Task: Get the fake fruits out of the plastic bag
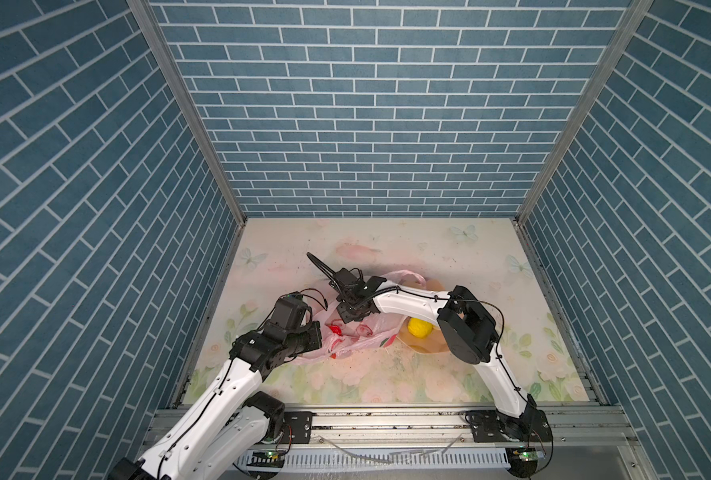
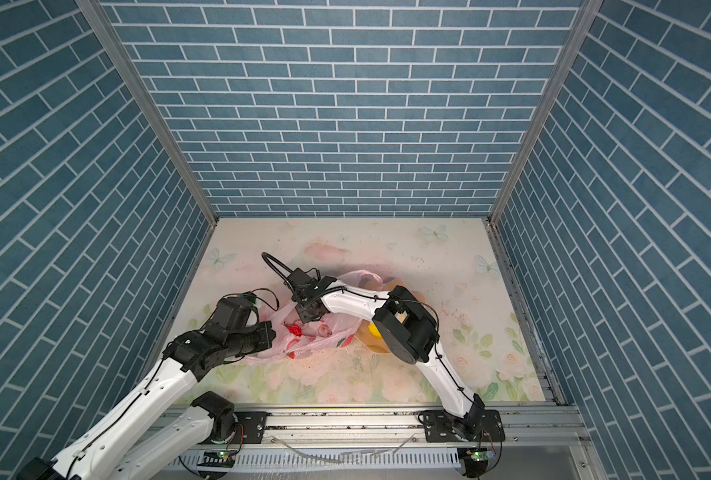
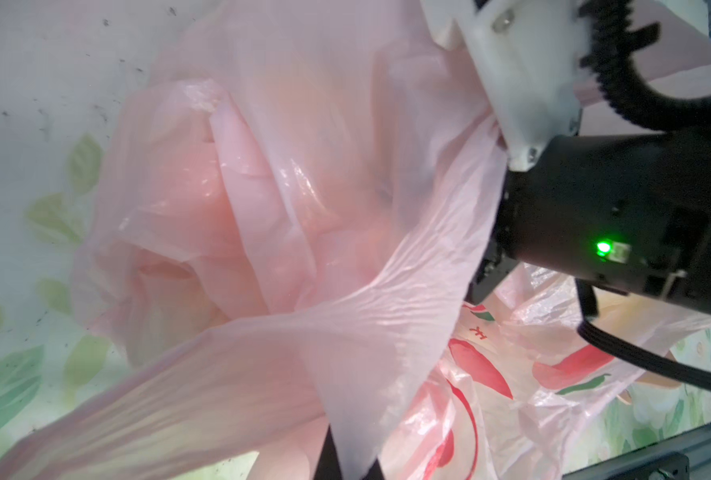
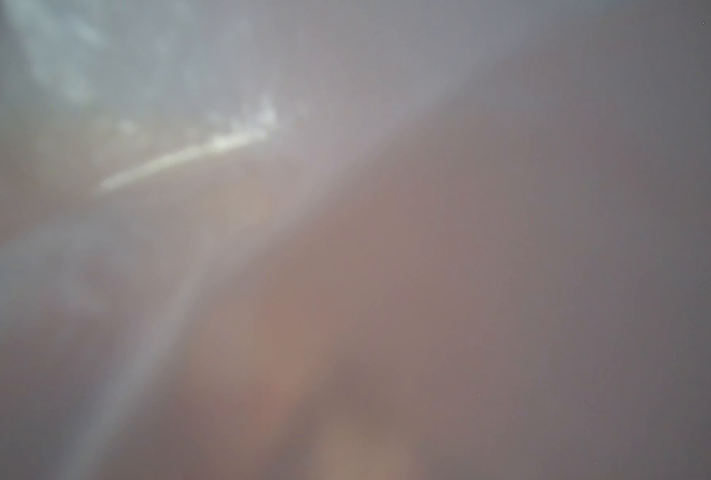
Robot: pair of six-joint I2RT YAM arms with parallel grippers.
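The pink plastic bag (image 1: 370, 332) (image 2: 329, 334) lies crumpled mid-table in both top views. My left gripper (image 1: 322, 338) (image 2: 273, 334) is at the bag's left edge. In the left wrist view it (image 3: 349, 467) is shut on a stretched fold of the bag (image 3: 262, 187). My right gripper (image 1: 347, 318) (image 2: 308, 316) reaches down into the bag's mouth, fingertips hidden. The right wrist view is only blurred film. A bright red patch (image 1: 336, 329) shows inside the bag; fruit or print, I cannot tell. A yellow fake fruit (image 1: 419, 328) (image 2: 373, 330) lies outside the bag.
The yellow fruit rests in a peach-coloured bowl (image 1: 428, 348) just right of the bag, partly under my right arm's elbow (image 1: 466, 332). The right arm's black wrist (image 3: 603, 216) hangs close over the bag. Blue brick walls enclose the flowered table on three sides.
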